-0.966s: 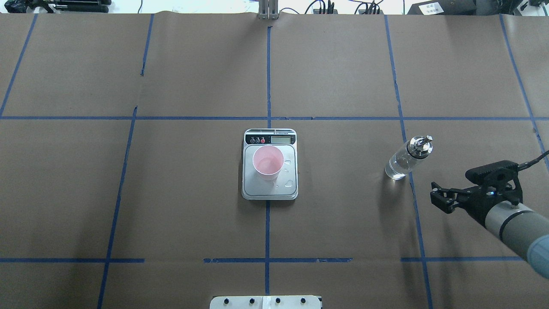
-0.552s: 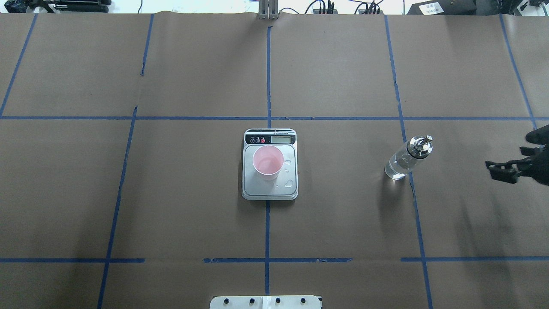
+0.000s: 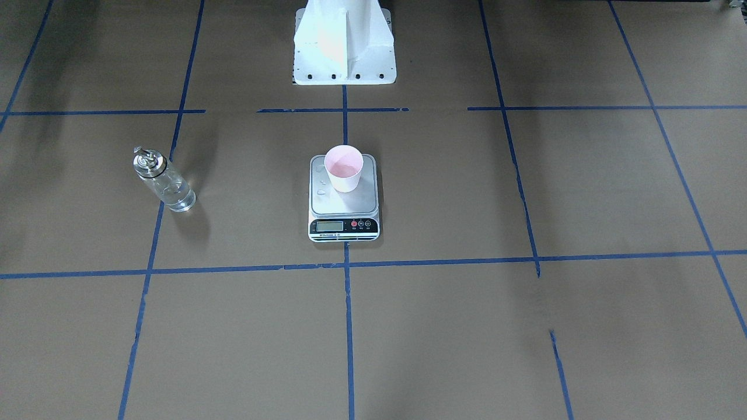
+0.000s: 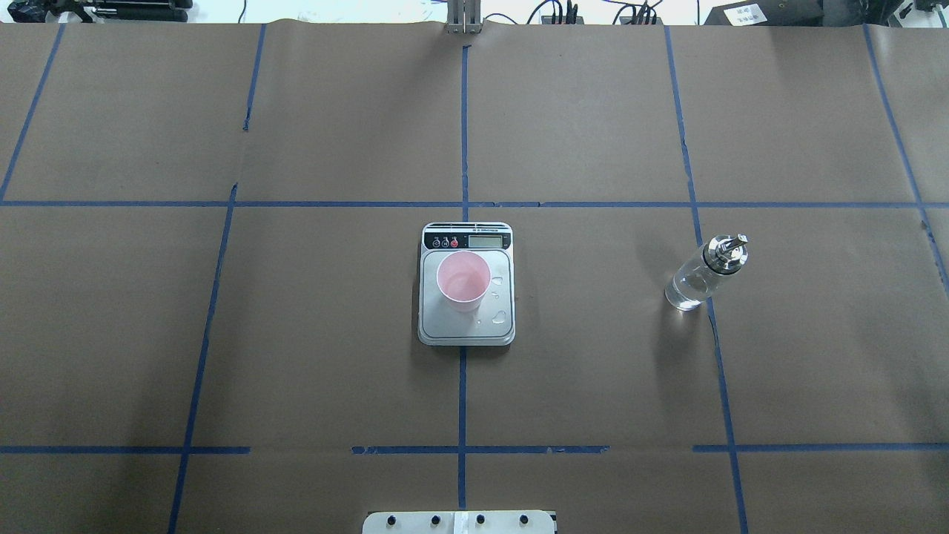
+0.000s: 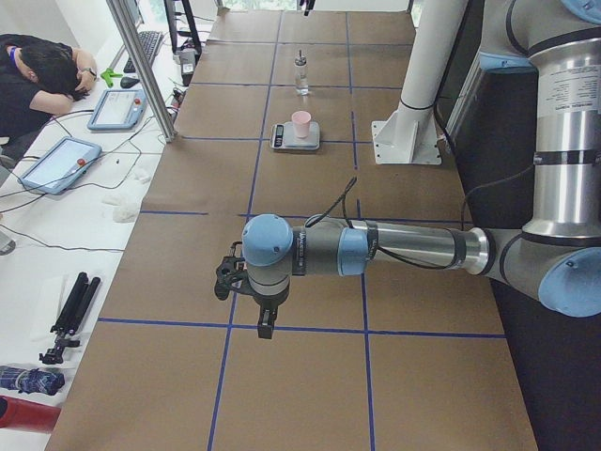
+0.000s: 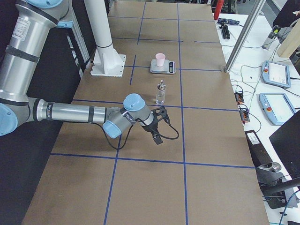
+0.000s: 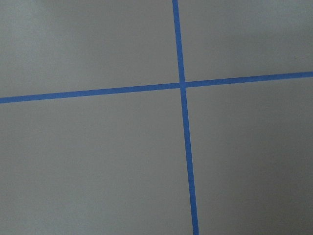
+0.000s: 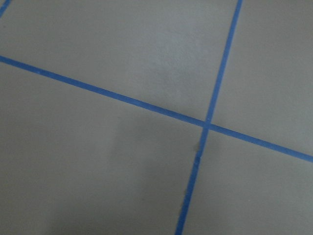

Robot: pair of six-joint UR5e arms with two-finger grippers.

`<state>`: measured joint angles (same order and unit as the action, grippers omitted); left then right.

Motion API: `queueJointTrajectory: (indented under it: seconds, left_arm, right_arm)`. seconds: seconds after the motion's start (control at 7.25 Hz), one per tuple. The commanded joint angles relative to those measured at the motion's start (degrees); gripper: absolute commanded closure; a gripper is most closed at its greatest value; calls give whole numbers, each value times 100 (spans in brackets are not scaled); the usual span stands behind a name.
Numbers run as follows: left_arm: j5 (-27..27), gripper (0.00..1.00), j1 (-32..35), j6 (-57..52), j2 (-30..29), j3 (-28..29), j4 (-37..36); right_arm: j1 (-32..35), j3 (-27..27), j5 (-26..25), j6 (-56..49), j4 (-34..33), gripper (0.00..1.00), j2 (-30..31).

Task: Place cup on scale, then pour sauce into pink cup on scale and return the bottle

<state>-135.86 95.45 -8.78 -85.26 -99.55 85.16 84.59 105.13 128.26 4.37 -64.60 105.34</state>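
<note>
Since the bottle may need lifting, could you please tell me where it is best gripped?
Grip the bottle by its straight glass body, below the metal collar, coming in level from the robot's right. It stands upright, and that side looks unobstructed.

Built of silver-grey tubes with pale blue joint caps, left arm (image 5: pixel 413 246) and right arm (image 6: pixel 70 112) alike, black cable looped off each wrist. Mounted on a white flared pedestal (image 3: pixel 344 41) with dark screw holes along the foot.

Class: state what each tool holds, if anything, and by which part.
Nothing: bottle stands alone, cup on the scale; left tool and right tool are elsewhere.
</note>
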Motion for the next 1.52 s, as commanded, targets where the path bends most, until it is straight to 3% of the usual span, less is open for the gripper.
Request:
queueJointTrajectory:
  seconds: [0.0, 0.14, 0.28, 1.38]
  left_arm:
    - [7, 0, 0, -10, 10, 31, 0]
    - [7, 0, -8, -10, 36, 40, 0]
    - [15, 0, 0, -10, 45, 40, 0]
    - [59, 0, -9, 8, 54, 75, 0]
  right_arm:
    - [988, 17, 331, -1672, -2742, 0, -671]
    - [1059, 16, 296, -1676, -3560, 0, -638]
    - [1060, -10, 322, -1632, -3812, 0, -576]
    - [858, -353, 296, -1667, -3208, 0, -426]
